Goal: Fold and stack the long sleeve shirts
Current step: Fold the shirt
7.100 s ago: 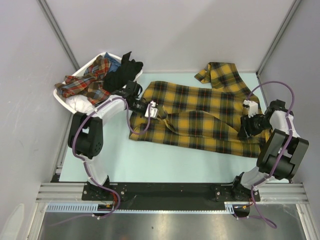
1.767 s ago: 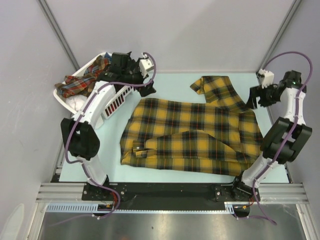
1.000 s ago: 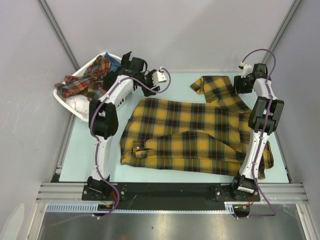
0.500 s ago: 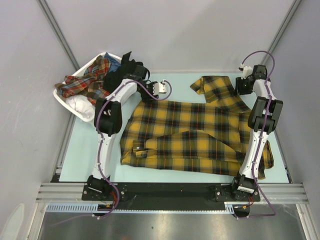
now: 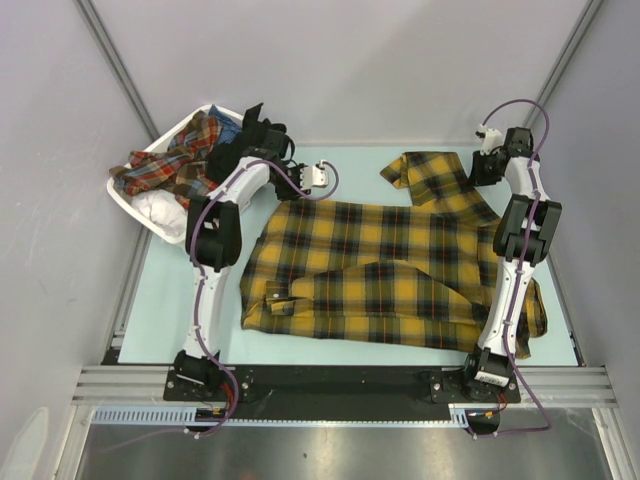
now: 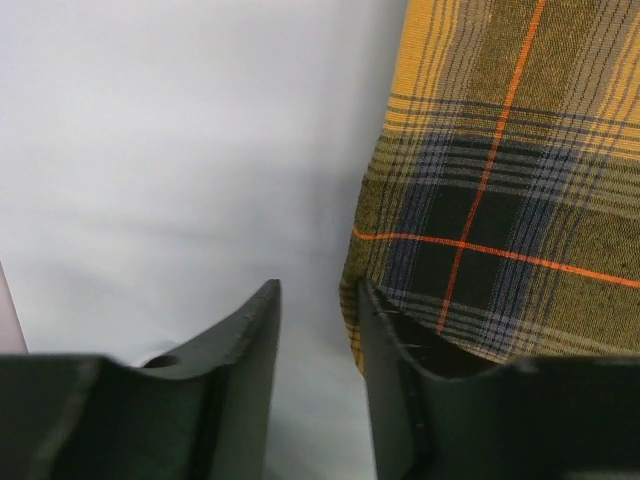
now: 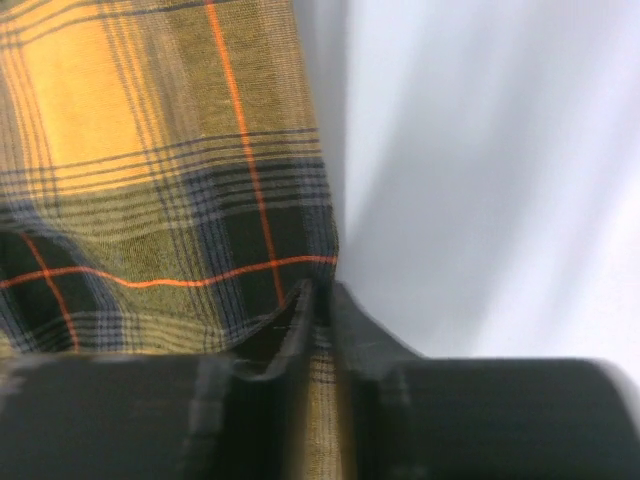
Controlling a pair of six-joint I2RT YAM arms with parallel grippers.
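Note:
A mustard-yellow and black plaid long sleeve shirt [image 5: 380,260] lies spread on the pale table, one sleeve [image 5: 432,168] angled off to the far right. My left gripper [image 5: 318,175] sits low at the shirt's far left corner. In the left wrist view its jaws [image 6: 318,290] stand apart over bare table, and the shirt's edge [image 6: 500,200] lies against the right finger. My right gripper [image 5: 487,165] is at the far right corner. The right wrist view shows the right gripper [image 7: 322,295] shut on a strip of the plaid cloth [image 7: 150,150].
A white slatted basket [image 5: 125,198] stands at the far left, holding a red plaid garment [image 5: 175,160] and a black one [image 5: 240,150]. Grey walls close in the table on both sides and at the back.
Both arms reached out to the shirt's far corners and came down. The right jaws have closed onto the cloth edge, and the left jaws have narrowed beside the shirt's edge.

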